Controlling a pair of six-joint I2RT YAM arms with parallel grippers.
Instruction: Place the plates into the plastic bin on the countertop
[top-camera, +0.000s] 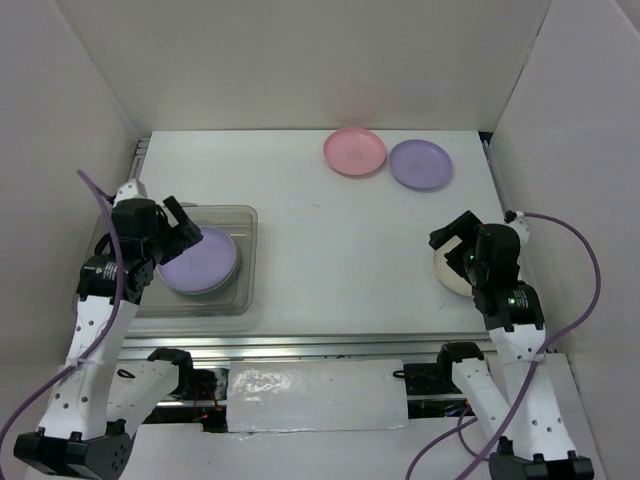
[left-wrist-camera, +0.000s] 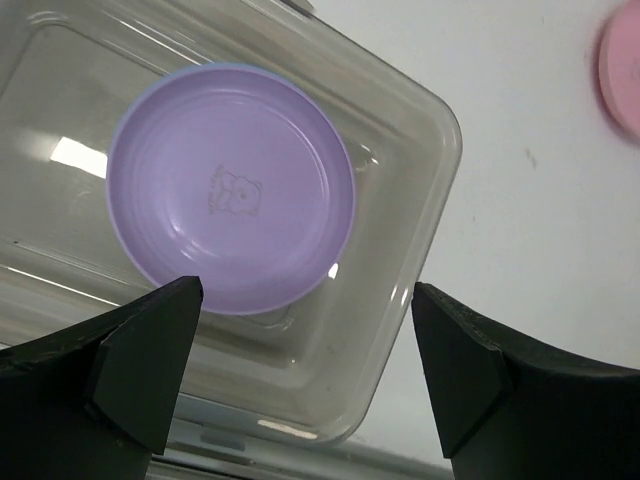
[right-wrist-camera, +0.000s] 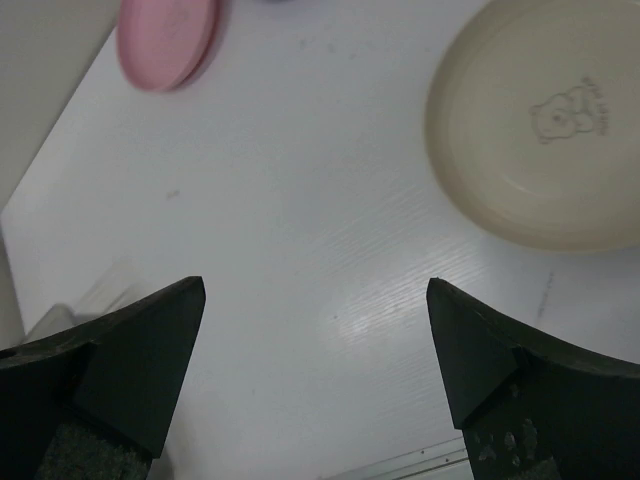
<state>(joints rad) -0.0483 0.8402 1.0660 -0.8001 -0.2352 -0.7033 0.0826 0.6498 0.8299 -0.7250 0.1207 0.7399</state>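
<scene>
On the left, the left gripper (left-wrist-camera: 305, 340) hangs over the plastic bin (top-camera: 247, 290), fingers spread wide and holding nothing. A purple plate (left-wrist-camera: 232, 190) lies flat in the bin, just beyond the fingertips. At the far edge of the white countertop (top-camera: 330, 250), a pink plate (top-camera: 354, 151) sits just beside a second purple plate (top-camera: 420, 164). The right gripper (right-wrist-camera: 315, 340) gapes equally wide and empty, with a cream plate (right-wrist-camera: 540, 130) on the surface ahead of its right finger. Plain white walls (top-camera: 300, 60) box everything in.

White countertop (top-camera: 330, 250) carries the bin (top-camera: 246, 292) at left, a pink plate (top-camera: 354, 151) and a purple plate (top-camera: 420, 164) at the back, seemingly touching, and a cream plate (top-camera: 446, 274) at right.
</scene>
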